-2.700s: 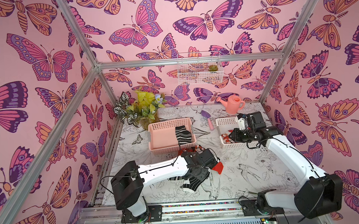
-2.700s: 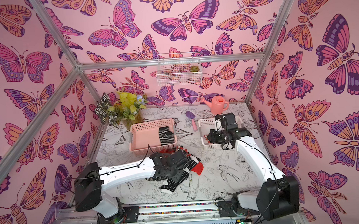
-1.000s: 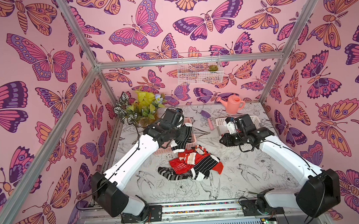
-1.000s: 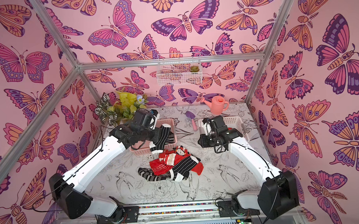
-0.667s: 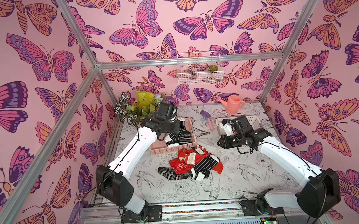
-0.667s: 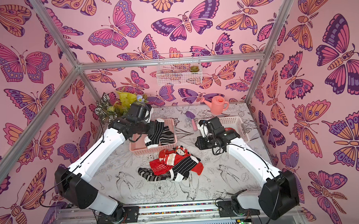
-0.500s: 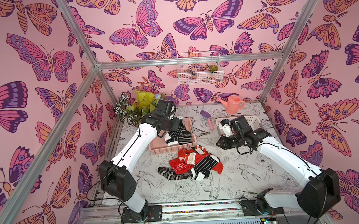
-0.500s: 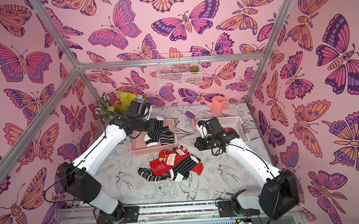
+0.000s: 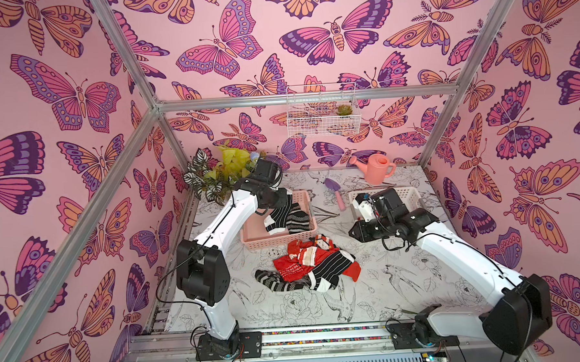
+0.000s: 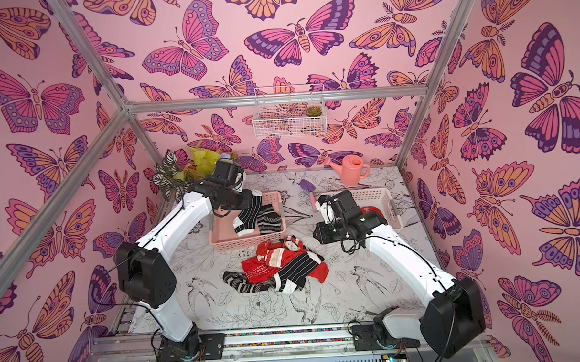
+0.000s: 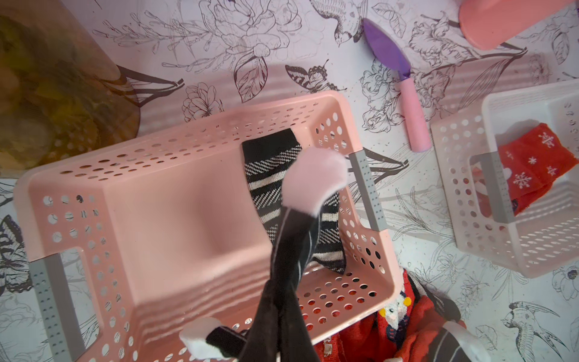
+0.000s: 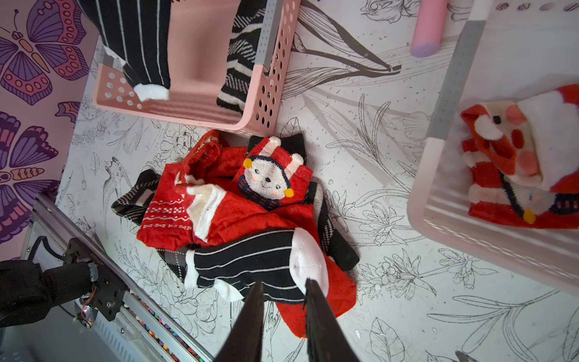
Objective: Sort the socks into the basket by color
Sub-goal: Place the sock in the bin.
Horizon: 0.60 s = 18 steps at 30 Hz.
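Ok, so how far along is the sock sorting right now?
Done: one patterned black-and-white sock lies in the pink basket, and red socks sit in the white basket. In hand: the left gripper holds a pinstriped black sock above the pink basket. To do: a mixed pile of red and black socks on the table, with the right gripper open and empty near it.

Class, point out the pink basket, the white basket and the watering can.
pink basket [image 9: 278,242]: in a top view, near wall.
white basket [image 9: 407,195]: in a top view, far wall.
watering can [image 9: 375,174]: in a top view, body.
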### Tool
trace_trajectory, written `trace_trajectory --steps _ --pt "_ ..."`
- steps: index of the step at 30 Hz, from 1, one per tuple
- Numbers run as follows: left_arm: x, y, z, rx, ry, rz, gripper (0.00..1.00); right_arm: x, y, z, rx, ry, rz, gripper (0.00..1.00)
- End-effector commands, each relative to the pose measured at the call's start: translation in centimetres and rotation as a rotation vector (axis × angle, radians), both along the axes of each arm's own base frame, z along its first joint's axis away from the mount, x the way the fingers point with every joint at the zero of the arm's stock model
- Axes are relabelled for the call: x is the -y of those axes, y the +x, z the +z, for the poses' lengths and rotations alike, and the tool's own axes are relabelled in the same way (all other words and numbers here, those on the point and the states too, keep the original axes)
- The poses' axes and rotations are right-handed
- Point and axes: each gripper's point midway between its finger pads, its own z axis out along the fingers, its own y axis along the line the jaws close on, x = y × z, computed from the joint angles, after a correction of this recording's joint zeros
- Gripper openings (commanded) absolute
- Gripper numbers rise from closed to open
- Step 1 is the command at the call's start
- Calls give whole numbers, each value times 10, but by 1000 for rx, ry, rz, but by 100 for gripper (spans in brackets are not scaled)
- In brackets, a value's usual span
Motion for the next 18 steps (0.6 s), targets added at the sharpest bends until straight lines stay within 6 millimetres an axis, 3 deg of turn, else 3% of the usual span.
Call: trace_trajectory --steps 1,18 --pt "2 8 -1 -1 -19 8 0 -2 -3 9 22 4 10 26" --pt "0 17 -44 -63 23 19 0 -3 -5 11 26 12 13 26"
